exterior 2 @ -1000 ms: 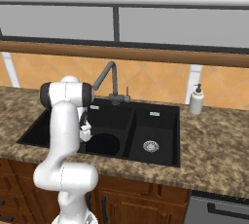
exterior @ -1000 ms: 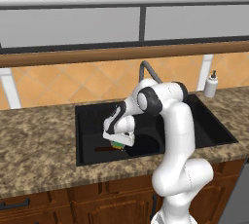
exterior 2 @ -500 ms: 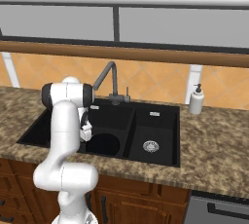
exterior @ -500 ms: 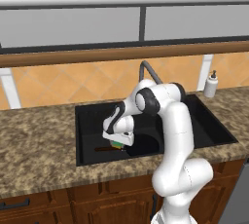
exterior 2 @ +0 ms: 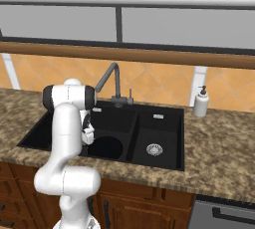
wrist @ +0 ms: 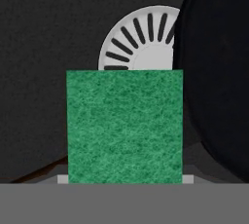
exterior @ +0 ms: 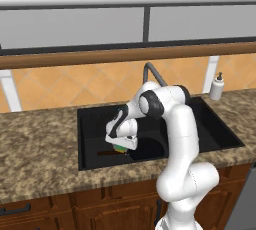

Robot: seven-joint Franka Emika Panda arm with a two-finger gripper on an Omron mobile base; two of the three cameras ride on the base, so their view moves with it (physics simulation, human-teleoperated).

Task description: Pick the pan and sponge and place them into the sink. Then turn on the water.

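the sponge (wrist: pixel 125 125), green face toward the hand camera, is seen held in the tool (exterior: pixel 120 146), whose jaws are closed on its sides at about the sponge's own width; in the left base view a green and yellow patch (exterior: pixel 119 148) is visible at the tool's tip. the tool is positioned low inside the large basin of the sink (exterior: pixel 87 119), above the basin floor; whether the sponge touches the floor cannot be told. behind the sponge in the hand view a round silver drain (wrist: pixel 141 43) is partly covered by it, and the dark curved body of the pan (wrist: pixel 219 72) is seen just beside the sponge, to the right of that view. in the left base view the pan (exterior: pixel 147 149) is shown lying in the same basin, with its thin brown handle (exterior: pixel 106 152) pointing away toward the basin's left wall. in the right base view the pan (exterior 2: pixel 105 148) is seen as a black disc beside the divider, and the smaller basin's drain (exterior 2: pixel 154 149) lies to the right. the gooseneck faucet (exterior 2: pixel 112 81) stands behind the sink, a white soap dispenser (exterior 2: pixel 201 102) on the speckled tabletop (exterior 2: pixel 219 143) further right.
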